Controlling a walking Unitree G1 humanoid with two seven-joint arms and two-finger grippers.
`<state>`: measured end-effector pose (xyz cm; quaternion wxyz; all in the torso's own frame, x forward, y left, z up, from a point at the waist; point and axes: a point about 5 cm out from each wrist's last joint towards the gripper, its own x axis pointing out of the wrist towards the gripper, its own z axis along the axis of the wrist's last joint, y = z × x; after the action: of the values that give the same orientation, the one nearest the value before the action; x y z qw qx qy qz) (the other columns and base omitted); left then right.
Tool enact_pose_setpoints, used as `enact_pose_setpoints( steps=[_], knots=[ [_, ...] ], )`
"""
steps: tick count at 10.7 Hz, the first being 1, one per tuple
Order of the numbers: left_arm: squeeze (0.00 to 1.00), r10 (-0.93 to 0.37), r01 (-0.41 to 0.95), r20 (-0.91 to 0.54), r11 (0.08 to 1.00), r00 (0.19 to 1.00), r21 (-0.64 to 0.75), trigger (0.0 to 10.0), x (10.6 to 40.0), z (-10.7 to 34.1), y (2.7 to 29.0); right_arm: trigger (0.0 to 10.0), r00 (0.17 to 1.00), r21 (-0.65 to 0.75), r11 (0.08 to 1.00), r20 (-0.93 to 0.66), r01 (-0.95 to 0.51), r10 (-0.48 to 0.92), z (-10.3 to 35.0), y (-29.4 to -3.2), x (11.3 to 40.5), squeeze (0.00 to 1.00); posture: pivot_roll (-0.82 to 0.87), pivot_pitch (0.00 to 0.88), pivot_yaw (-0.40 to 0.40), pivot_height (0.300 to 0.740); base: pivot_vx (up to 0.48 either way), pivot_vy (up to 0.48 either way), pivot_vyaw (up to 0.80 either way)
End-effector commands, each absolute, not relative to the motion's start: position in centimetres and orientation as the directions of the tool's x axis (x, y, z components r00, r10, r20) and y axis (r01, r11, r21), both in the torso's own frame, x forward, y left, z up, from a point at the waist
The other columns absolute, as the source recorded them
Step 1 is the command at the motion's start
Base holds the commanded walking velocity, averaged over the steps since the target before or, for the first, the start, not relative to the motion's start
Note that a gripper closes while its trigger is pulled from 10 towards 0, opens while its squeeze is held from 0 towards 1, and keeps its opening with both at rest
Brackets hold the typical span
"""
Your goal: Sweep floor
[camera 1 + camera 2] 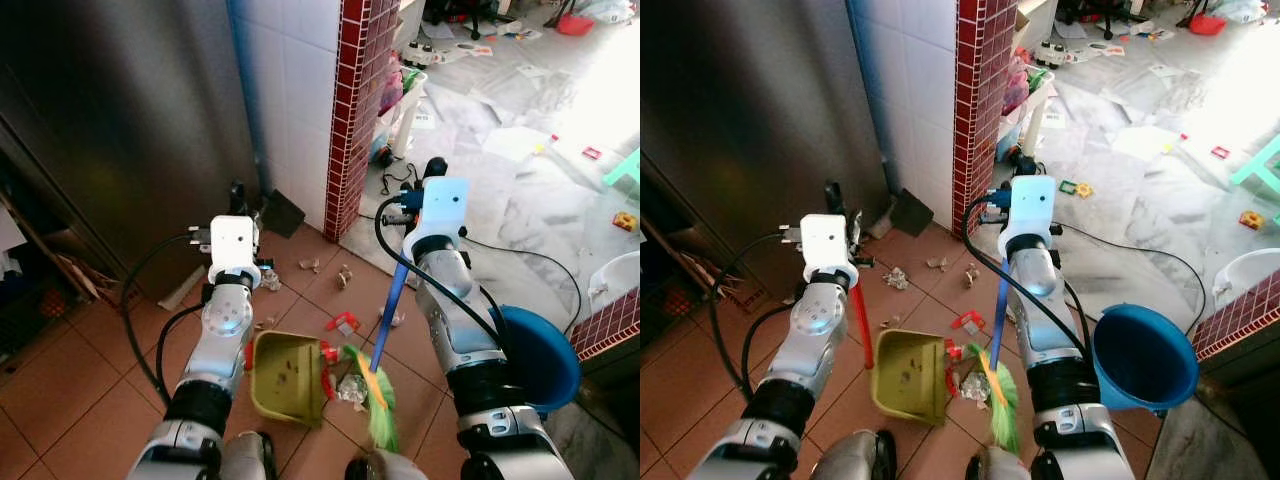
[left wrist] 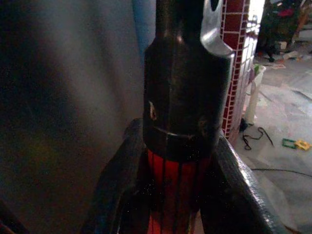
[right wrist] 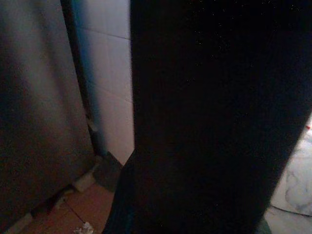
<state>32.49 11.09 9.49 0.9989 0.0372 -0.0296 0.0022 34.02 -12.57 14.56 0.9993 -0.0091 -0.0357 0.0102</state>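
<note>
Olive dustpan [image 1: 285, 375] on tiles, green-bristled broom [image 1: 378, 395] beside, scraps [image 1: 343, 323] near

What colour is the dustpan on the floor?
The dustpan is olive-yellow, with a red handle. The right eye view shows it best.

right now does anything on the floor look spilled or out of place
Yes. Crumpled paper scraps and a red wrapper lie scattered over the brown tiles beyond the olive dustpan, not yet swept in. More litter, papers and small toys, is strewn over the marble floor further off. A black cable trails loosely across the floor there.
</note>
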Motion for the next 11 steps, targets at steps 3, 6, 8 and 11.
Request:
enact_pose_setpoints(
  steps=[3, 6, 8, 11],
  knots=[
    [0.00, -0.065, 0.062, 0.035, 0.996, 0.997, 0.071, 10.0, 32.8, 9.1, 9.3, 10.0, 0.999, 0.075, 0.996, 0.014, 0.051, -0.052, 14.4, -13.2, 34.5, 0.00, -0.07, 0.068, -0.009, 0.740, 0.000, 0.000, 0.00],
    [0.00, -0.101, 0.097, 0.034, 0.990, 0.994, 0.098, 10.0, 33.0, 8.8, 9.1, 10.0, 0.997, 0.163, 0.984, -0.023, 0.076, -0.074, 14.5, -13.0, 34.8, 0.00, -0.07, 0.073, 0.001, 0.740, 0.000, 0.000, 0.00],
    [0.00, -0.108, 0.104, 0.031, 0.990, 0.994, 0.098, 10.0, 33.0, 8.6, 8.9, 10.0, 0.998, 0.348, 0.936, -0.046, 0.049, -0.035, 16.4, -12.0, 35.4, 0.00, -0.07, 0.070, -0.002, 0.740, 0.000, 0.000, 0.00],
    [0.00, -0.122, 0.119, 0.035, 0.989, 0.992, 0.087, 10.0, 33.0, 8.6, 8.6, 10.0, 0.988, 0.379, 0.914, 0.100, -0.147, 0.118, 21.7, -10.1, 36.2, 0.00, -0.08, 0.074, -0.001, 0.740, 0.000, 0.000, 0.00]
  ],
)
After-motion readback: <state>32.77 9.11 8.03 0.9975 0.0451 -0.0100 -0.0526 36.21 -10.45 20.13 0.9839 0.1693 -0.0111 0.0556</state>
